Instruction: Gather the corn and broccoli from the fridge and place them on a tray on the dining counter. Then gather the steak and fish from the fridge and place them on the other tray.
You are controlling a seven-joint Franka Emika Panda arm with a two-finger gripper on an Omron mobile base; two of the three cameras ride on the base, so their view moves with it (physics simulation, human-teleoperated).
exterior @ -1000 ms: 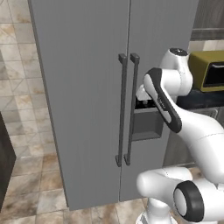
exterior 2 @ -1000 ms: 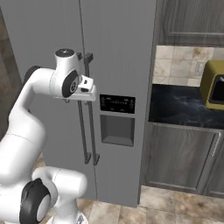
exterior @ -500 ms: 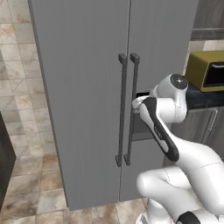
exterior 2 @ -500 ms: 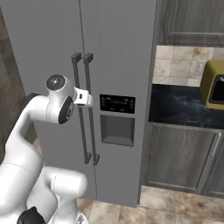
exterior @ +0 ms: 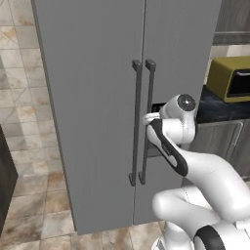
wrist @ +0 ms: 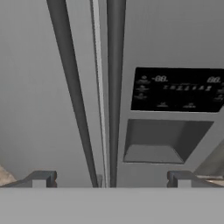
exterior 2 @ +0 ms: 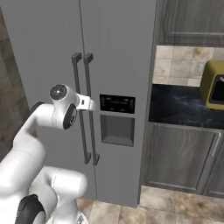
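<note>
I see the fridge (exterior: 97,97) with both doors shut, so the corn, broccoli, steak and fish must be inside it, hidden from me; the dining counter and the trays are not in front of me now. Over the last second my arm has come down: the hand was up near the top of the handles and now it sits lower, at about their middle height, just in front of the right door. The base did not drive, the fridge stands the same in both base views.

The gripper (wrist: 109,177) is fully open and holds nothing. In the hand view the two dark handles run between its fingertips (wrist: 41,178), the left handle (wrist: 72,96) and the right handle (wrist: 114,87), with the door seam between them. To the right of them are the black display panel (wrist: 177,89) and the dispenser recess (wrist: 164,142).

I judge this as the approach to open a door, the first step of the task, and nothing is gathered yet. Both handles are inside the open jaws, so I should shift to one handle before closing.
</note>
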